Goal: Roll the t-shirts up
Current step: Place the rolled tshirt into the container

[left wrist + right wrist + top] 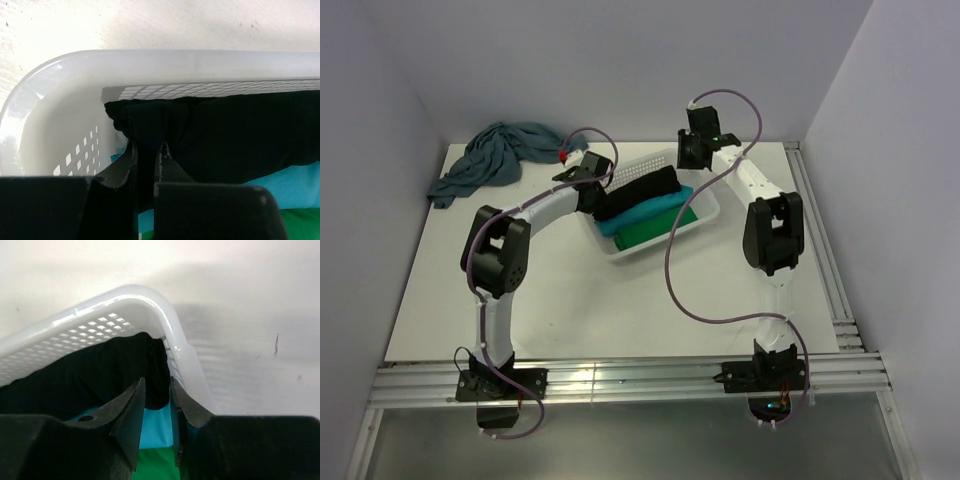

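A: How much of the rolling is being seen as done?
B: Three t-shirts are being held in the white basket [200, 62] in the middle of the table [620, 310]. Nearest the arms' bases the green t-shirt [155, 465] is being shown, then the turquoise t-shirt [155, 430], then the black t-shirt [240, 145], lying as a long roll. So most of the job is being judged as done

A: What is being gripped?
B: One end of the black t-shirt is being pinched in the left gripper [148, 152], its jaws being pressed close on the cloth. At the other end, the jaws of the right gripper [159, 390] are being held partly apart, with the tip of the black roll below them and one finger just beside the basket wall. That cloth is not yet being squeezed

A: What is being left to do?
B: Far back, at the left corner, the dusty-blue t-shirt [495, 155] is being seen in a crumpled heap, well apart from the basket. It is not yet rolled

A: What is being hidden?
B: From above, the fingertips are being covered by the arms. The basket's bottom is being covered by cloth, and how neatly the turquoise and green ones are rolled is not being shown
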Tool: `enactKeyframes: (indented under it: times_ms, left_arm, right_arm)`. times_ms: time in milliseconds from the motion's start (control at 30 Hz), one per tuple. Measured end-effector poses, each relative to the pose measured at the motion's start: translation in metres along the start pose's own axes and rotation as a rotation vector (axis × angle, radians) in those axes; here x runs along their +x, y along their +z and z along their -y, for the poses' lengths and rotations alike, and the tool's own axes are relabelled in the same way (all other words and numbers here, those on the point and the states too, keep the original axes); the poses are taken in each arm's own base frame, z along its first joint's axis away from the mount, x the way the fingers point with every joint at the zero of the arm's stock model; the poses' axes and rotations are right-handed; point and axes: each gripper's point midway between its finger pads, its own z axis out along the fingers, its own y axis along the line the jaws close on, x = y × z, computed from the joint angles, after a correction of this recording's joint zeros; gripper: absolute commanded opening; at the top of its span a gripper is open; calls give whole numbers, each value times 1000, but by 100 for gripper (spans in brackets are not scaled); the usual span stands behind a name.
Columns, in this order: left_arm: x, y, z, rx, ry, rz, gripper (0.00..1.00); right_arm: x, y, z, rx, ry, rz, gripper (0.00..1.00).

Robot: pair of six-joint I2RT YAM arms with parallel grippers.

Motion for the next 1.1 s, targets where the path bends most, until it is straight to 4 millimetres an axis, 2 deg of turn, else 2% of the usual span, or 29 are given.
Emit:
enactKeyframes:
  times_ms: [33, 100, 133, 167, 433, 633, 767, 967, 1100]
  left_arm:
    - [0, 0, 0, -1, 1, 0, 0]
    - [0, 0, 0, -1, 1, -1, 0]
    - [0, 0, 0, -1, 3, -1, 0]
    - [0, 0, 0, -1, 5, -1, 0]
    - [-1, 2, 2, -2, 14, -2, 0]
    - [-1, 1, 2, -1, 16, -1, 0]
    - [-2, 1, 2, -3, 17, -3, 0]
    - [-2, 1, 3, -7, 21, -6, 0]
    - [-2, 2, 3, -9, 24, -8, 1]
  right_arm:
    - [-5, -4, 2, 1, 3, 13, 22]
    - [-11, -10, 2, -4, 9, 26, 11]
    - [-12, -12, 2, -11, 11, 29, 2]
    - [-13, -12, 2, -17, 10, 30, 0]
    - [13, -9, -12, -112, 27, -52, 0]
    - [15, -8, -19, -148, 45, -65, 0]
    - [16, 6, -20, -150, 49, -73, 0]
    - [33, 23, -16, -135, 63, -117, 0]
    - [31, 34, -12, -94, 59, -116, 0]
